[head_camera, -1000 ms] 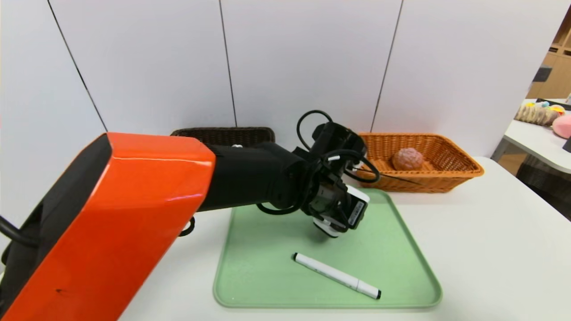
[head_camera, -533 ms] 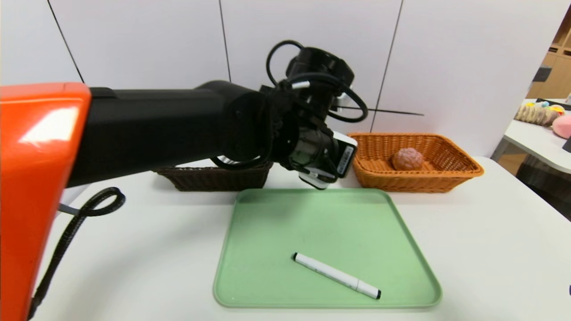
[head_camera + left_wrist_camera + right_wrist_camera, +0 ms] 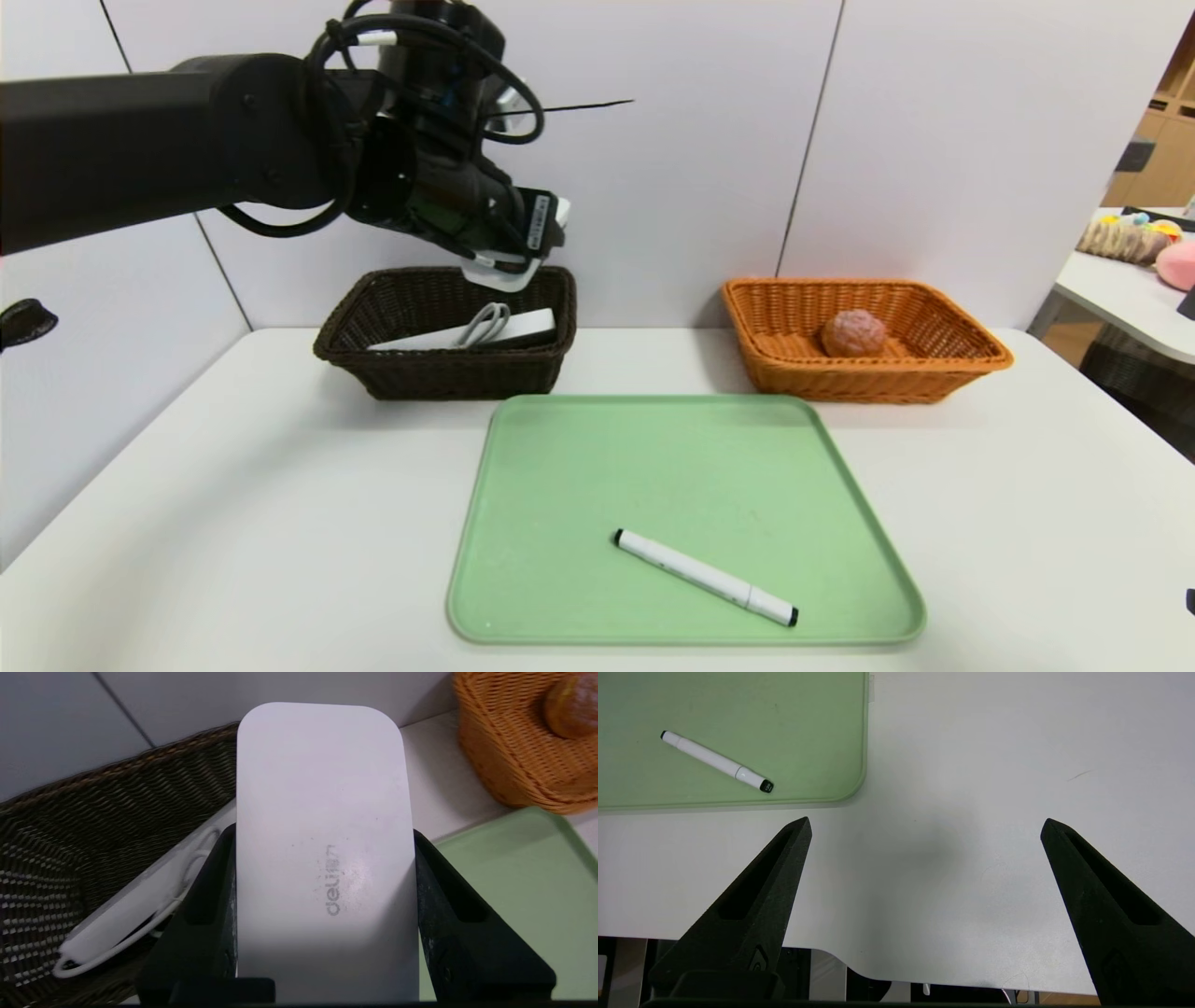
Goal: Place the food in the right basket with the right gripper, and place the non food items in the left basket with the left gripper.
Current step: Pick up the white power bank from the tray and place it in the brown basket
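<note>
My left gripper (image 3: 512, 254) (image 3: 322, 831) is shut on a flat white device (image 3: 534, 224) (image 3: 322, 812) with rounded corners and a grey logo. It hangs above the right end of the dark brown left basket (image 3: 439, 373) (image 3: 93, 826). Inside that basket lies a white block with a looped cable (image 3: 485, 329) (image 3: 140, 905). The orange right basket (image 3: 934, 373) (image 3: 504, 765) holds a round brown bun (image 3: 852, 332) (image 3: 574, 704). A white marker pen (image 3: 705, 577) (image 3: 714, 760) lies on the green tray (image 3: 653, 448) (image 3: 808, 718). My right gripper (image 3: 925, 822) is open over bare table near the front edge.
The white table (image 3: 1027, 523) carries the tray in the middle and both baskets along the back wall. A side table (image 3: 1120, 280) with colourful items stands at the far right. The table's front edge (image 3: 924, 980) shows in the right wrist view.
My left arm has risen from over the tray and swung left, carrying the white device to above the left basket. The pen, bun and right gripper have not moved.
</note>
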`<state>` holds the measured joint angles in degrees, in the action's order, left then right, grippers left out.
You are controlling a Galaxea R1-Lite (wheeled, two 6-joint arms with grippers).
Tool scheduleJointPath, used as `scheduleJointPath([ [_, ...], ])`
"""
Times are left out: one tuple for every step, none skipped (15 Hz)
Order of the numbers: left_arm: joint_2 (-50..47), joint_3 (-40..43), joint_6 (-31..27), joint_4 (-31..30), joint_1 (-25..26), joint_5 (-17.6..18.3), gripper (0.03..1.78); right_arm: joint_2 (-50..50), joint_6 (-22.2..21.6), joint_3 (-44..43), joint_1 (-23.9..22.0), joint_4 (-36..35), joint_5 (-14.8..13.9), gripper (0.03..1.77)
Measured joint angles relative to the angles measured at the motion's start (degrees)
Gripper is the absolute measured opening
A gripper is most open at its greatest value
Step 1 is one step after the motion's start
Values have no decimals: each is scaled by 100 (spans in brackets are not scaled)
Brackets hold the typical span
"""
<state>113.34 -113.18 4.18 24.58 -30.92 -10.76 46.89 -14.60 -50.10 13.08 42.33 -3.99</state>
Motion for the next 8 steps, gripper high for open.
scheduleJointPath([
  [11,9,4,17,269,5,105,2,0,0,0,-2,7,170],
  [52,28,15,17,521,7,105,2,-2,0,0,-2,7,170],
  [129,50,24,15,750,10,104,7,0,0,0,-2,5,170],
  [240,66,33,1,958,10,104,11,0,0,0,0,5,170],
  [351,69,33,-10,1102,10,104,16,0,0,0,-2,7,170],
  [469,69,28,-22,1207,11,104,18,0,0,0,-2,5,170],
  [601,69,33,-30,1301,13,104,20,0,0,0,-2,2,170],
  [719,66,37,-30,1375,16,104,20,2,0,0,-5,0,170],
])
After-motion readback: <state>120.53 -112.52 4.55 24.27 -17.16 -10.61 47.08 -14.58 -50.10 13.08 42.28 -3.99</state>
